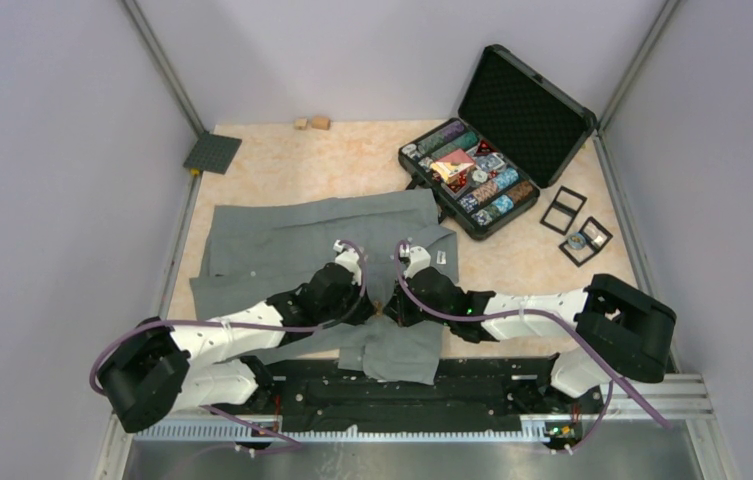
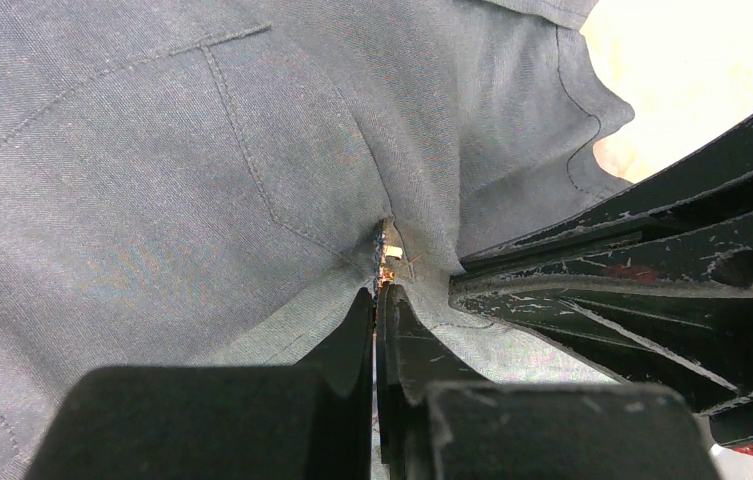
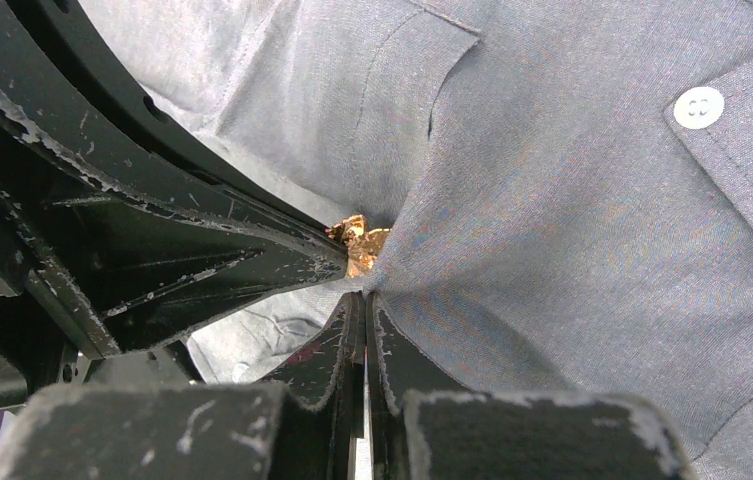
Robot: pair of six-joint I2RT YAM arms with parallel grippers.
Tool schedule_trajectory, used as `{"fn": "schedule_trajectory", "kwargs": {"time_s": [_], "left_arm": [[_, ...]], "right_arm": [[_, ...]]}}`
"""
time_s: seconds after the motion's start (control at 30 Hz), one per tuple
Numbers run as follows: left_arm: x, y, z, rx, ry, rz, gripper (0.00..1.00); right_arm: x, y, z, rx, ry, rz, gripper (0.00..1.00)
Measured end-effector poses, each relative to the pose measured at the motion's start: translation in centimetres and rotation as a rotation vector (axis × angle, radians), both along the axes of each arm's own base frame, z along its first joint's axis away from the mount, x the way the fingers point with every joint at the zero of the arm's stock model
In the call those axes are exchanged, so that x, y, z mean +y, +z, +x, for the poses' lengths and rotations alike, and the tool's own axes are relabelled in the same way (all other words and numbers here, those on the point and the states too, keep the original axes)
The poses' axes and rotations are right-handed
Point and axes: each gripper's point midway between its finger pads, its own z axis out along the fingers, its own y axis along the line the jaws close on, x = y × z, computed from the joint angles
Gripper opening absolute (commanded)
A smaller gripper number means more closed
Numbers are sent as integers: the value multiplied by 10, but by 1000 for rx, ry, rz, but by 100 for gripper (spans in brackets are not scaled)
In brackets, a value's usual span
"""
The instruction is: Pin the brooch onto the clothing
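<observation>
The clothing (image 1: 292,235), a grey shirt, lies spread over the table's middle, its cloth (image 2: 152,180) filling both wrist views, with a pale button (image 3: 698,107) showing. The brooch (image 3: 357,243) is a small gold piece, mostly hidden in puckered folds (image 2: 389,262). My left gripper (image 2: 377,292) is shut, its tips at the brooch with a gold glint between them. My right gripper (image 3: 362,296) is shut on a pinch of cloth right beside the brooch, creases fanning out from its tips. Both grippers meet tip to tip over the shirt's near part (image 1: 384,305).
An open black case (image 1: 524,112) holding poker chips (image 1: 472,175) stands at the back right, touching the shirt's edge. Two black square frames (image 1: 564,210) lie to its right. A dark grey plate (image 1: 212,153) and two small wooden blocks (image 1: 312,123) sit at the back.
</observation>
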Motion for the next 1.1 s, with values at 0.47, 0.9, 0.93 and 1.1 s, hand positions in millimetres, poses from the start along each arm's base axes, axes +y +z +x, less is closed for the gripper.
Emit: {"fn": "schedule_trajectory", "kwargs": {"time_s": [0.47,0.9,0.93,1.1], "left_arm": [[-3,-1,-1,-9,-19,25,0],[-3,-5,-1,-17,-15,16,0],[-2,-5,-2,-20,-14,13,0],[0,-6,-4,-28,-5,-13,0]], "right_arm": [[0,0,0,-7,9,-5,0],[9,-10,-5,24,37,17,0],[9,-13,-6,30,39,20,0],[7,-23,-13,66,47,28,0]]}}
